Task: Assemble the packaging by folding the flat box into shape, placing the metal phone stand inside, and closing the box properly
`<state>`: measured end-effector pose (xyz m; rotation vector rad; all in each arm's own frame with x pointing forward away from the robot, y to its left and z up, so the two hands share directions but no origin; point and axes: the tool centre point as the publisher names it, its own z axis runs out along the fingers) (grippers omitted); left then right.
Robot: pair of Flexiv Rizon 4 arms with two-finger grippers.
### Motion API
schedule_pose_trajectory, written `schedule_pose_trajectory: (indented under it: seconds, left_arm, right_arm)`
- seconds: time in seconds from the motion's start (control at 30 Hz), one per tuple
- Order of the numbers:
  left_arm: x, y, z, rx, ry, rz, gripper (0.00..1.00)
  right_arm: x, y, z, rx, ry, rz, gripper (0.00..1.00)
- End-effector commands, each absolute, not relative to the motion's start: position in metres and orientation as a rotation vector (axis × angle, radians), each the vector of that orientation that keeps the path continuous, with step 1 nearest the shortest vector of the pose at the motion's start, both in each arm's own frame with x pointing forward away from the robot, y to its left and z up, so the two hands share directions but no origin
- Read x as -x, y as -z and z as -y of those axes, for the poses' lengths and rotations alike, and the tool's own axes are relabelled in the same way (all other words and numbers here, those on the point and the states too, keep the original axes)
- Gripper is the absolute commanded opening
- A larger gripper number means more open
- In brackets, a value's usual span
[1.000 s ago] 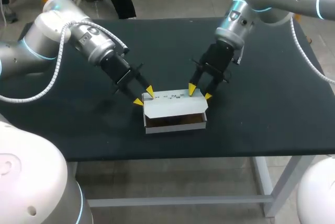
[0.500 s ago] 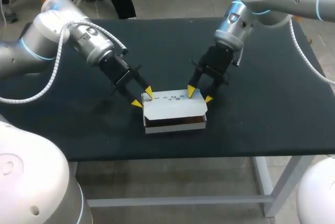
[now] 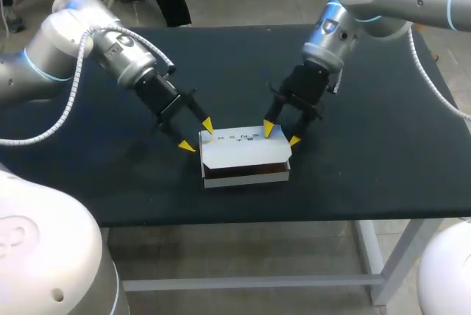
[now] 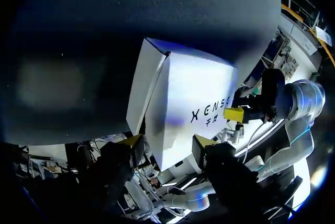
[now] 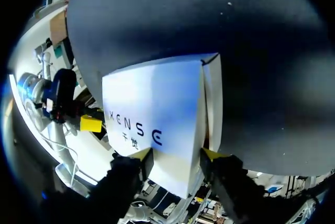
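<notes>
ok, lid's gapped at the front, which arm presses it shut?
Right, probably. The right gripper has a tip over the lid at its far edge; the left gripper sits at its far-left corner, mostly off it.

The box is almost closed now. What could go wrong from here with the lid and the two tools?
1. The lid is not tucked in at the front; a dark gap shows below it, so it may spring up.
2. The left tool and right tool sit at opposite ends of the box; uneven pushing may slide or twist it on the table.
</notes>
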<state>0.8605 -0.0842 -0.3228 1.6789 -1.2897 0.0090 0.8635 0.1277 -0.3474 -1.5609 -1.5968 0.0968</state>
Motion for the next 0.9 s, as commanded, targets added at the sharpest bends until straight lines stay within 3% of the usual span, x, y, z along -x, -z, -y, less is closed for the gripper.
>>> schedule_pose_trajectory:
  seconds: [0.03, 0.27, 0.5, 0.63, 0.9]
  left_arm:
    - [-0.855, 0.314, 0.079, -1.702, -0.038, 1.291, 0.67]
    - [-0.851, 0.3, 0.075, -1.701, -0.104, 1.375, 0.73]
    - [-0.847, 0.285, 0.073, -1.648, -0.141, 1.563, 1.0]
    - [-0.844, 0.273, 0.072, -1.596, -0.192, 1.704, 1.0]
    - [-0.842, 0.247, 0.078, -1.49, -0.288, 2.059, 1.0]
  right_arm:
    - [-0.865, 0.349, -0.129, 1.556, -0.099, 1.599, 0.61]
    - [-0.866, 0.351, -0.129, 1.557, -0.097, 1.6, 0.6]
    - [-0.867, 0.353, -0.13, 1.555, -0.1, 1.6, 0.6]
    - [-0.869, 0.353, -0.131, 1.556, -0.097, 1.598, 0.54]
    - [-0.869, 0.353, -0.131, 1.556, -0.097, 1.598, 0.53]
